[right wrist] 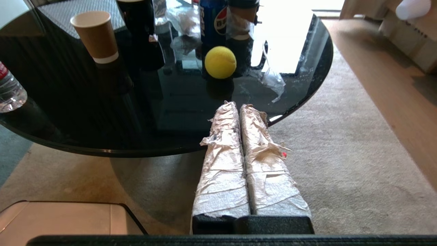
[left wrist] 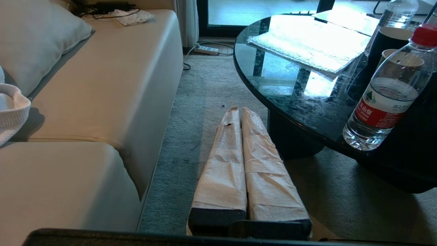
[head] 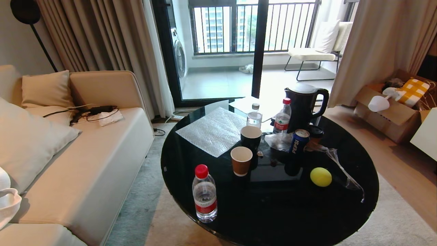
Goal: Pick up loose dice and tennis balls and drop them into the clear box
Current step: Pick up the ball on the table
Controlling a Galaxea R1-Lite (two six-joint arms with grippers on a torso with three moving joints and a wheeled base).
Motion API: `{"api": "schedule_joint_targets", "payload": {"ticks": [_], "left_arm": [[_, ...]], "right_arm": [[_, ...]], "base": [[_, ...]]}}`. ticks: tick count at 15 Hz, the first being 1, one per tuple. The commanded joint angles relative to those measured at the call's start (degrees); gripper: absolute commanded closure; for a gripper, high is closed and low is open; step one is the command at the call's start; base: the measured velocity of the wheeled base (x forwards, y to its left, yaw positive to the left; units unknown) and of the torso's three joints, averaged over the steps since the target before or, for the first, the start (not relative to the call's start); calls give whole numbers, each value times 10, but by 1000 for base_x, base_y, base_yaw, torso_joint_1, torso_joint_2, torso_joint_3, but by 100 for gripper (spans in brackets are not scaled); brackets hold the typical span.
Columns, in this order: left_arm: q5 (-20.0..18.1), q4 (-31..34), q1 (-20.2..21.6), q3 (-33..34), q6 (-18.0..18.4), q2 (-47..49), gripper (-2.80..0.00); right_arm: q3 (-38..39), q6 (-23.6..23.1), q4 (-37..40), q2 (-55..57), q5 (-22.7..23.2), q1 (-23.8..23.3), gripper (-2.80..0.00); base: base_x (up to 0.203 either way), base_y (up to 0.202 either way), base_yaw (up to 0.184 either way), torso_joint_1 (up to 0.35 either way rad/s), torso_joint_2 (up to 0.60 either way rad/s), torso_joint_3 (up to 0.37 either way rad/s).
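Tennis ball: fuzzy, round, yellow-green, sitting on the right part of a round, glossy black glass bench, close to the near-right rim. Just beside it, a crumpled strip of clear plastic wrap trailing toward the edge. Behind the ball, a blue soda can; further back, a black electric kettle and two clear water bottles. Near the centre, a brown paper cup and a dark cup. Toward the far left of the top, a flat textured sheet of packing wrap. At the near-left rim, a red-capped water bottle, upright.

Right pincer: fingers wrapped in wrinkled pale tape, pressed together, holding nothing, hanging at the bench edge, short of the ball. Left pincer: same taped wrapping, fingers closed, empty, over the grey-green carpet between bench and smooth beige sofa.
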Motion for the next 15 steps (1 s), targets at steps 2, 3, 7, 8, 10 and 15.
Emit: {"api": "schedule_joint_targets", "payload": {"ticks": [2, 3, 7, 8, 10, 15], "left_arm": [[0, 0, 0, 1, 0, 1, 0], [0, 0, 0, 0, 0, 0, 0], [0, 0, 0, 1, 0, 0, 0], [0, 0, 0, 1, 0, 0, 0], [0, 0, 0, 1, 0, 1, 0], [0, 0, 0, 1, 0, 1, 0]], "right_arm": [[0, -1, 1, 0, 0, 0, 0], [-1, -1, 1, 0, 1, 0, 0], [-1, -1, 1, 0, 1, 0, 0], [0, -1, 1, 0, 1, 0, 0], [-1, -1, 1, 0, 1, 0, 0], [-1, -1, 1, 0, 1, 0, 0]], "base": [[0, 0, 0, 2, 6, -197], [0, 0, 0, 4, 6, -194], [0, 0, 0, 5, 1, -198], [0, 0, 0, 2, 5, -193], [0, 0, 0, -2, 0, -196], [0, 0, 0, 4, 2, -197]]}}
